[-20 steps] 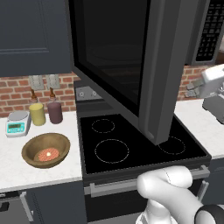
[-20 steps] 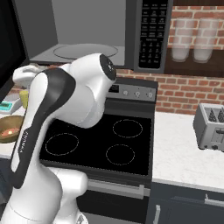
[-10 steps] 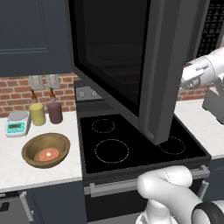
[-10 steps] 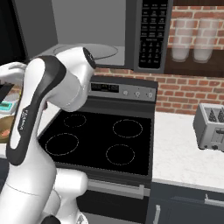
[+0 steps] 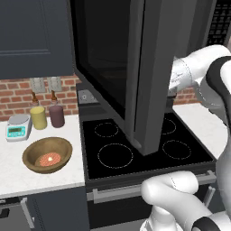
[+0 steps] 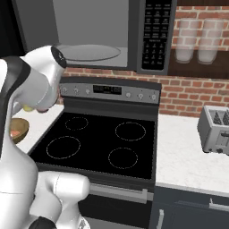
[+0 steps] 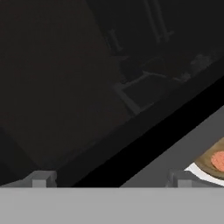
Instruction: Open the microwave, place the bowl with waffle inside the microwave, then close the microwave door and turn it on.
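Arm swung behind microwave door; no legible writing.

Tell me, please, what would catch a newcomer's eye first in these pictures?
The microwave door stands swung wide open, hanging out over the black stove and hiding much of the left base view. Behind it the microwave shows its grey interior and round glass turntable, with nothing on it. On the white counter left of the stove sits the wooden bowl with the waffle in it.
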